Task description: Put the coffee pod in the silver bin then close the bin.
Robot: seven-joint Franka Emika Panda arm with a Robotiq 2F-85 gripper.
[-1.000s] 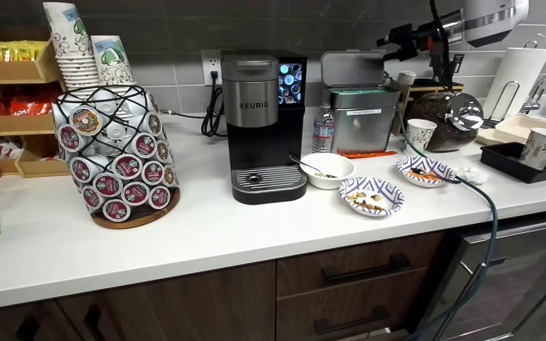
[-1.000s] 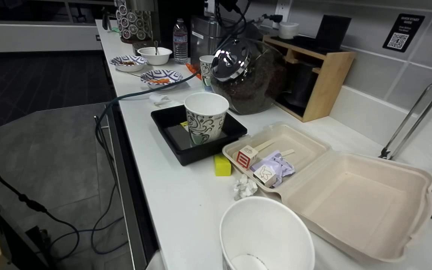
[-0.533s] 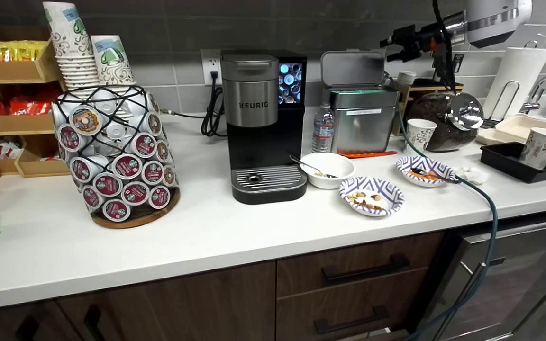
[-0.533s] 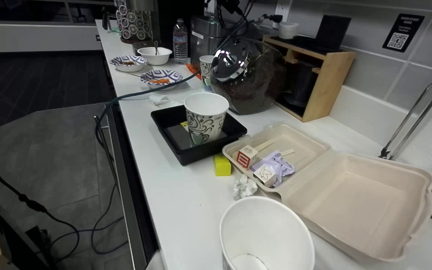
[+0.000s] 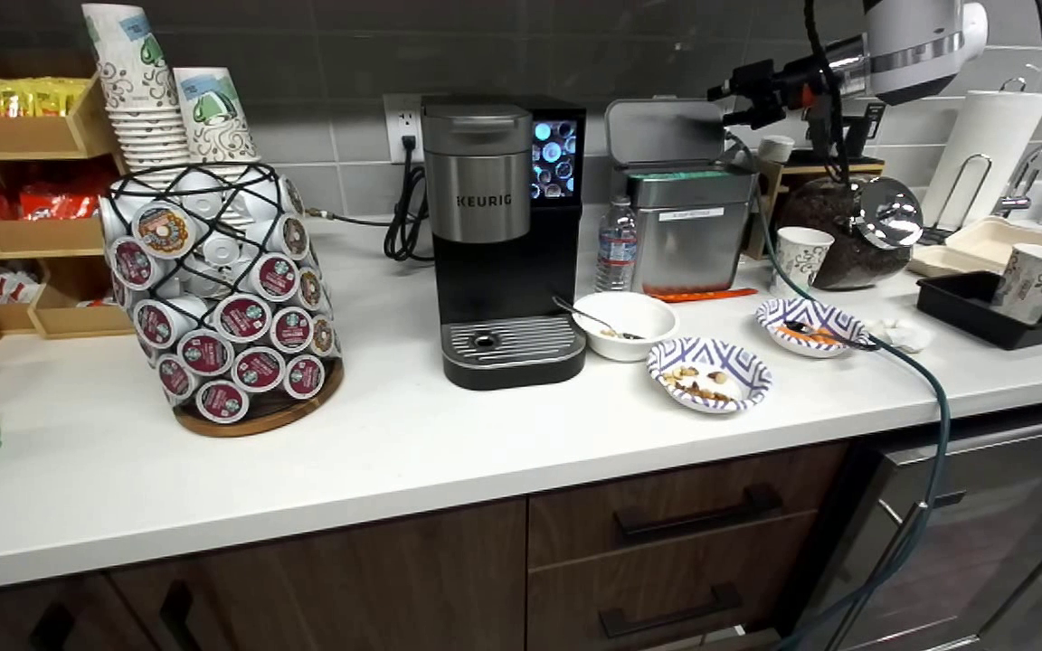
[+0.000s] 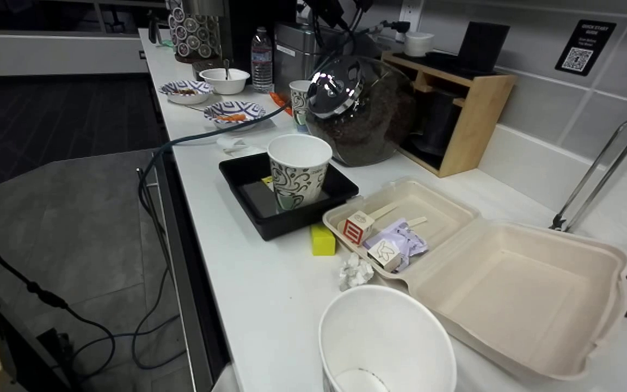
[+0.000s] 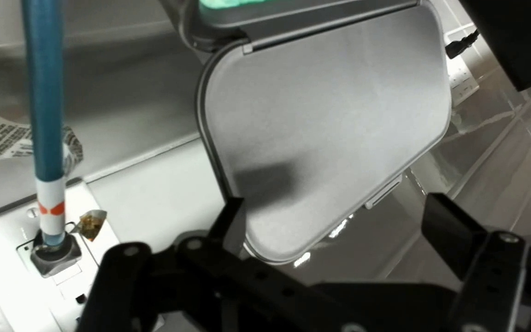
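The silver bin point(image 5: 688, 240) stands beside the coffee machine with its lid point(image 5: 666, 131) raised against the wall; the bin also shows in an exterior view point(image 6: 294, 57). A green liner edge point(image 5: 686, 174) shows at its opening; what lies inside is hidden. My gripper point(image 5: 722, 106) is at the lid's right side, above the bin's rim. In the wrist view the gripper point(image 7: 334, 216) is open and empty, its left finger overlapping the lid's point(image 7: 339, 101) corner; contact is unclear. No loose coffee pod shows; several pods point(image 5: 242, 316) sit in the wire rack.
The coffee machine point(image 5: 485, 203) and a water bottle point(image 5: 617, 249) stand left of the bin. A cup point(image 5: 800, 256), a glass jar point(image 5: 824, 226) and a wooden shelf point(image 6: 482, 120) stand right. A blue-green cable point(image 5: 933, 380) runs past the bin. Bowls point(image 5: 709, 375) sit in front.
My gripper first drew slightly back from the lid, then moved left and a little down to the lid's side. The bin and its lid have shifted slightly left.
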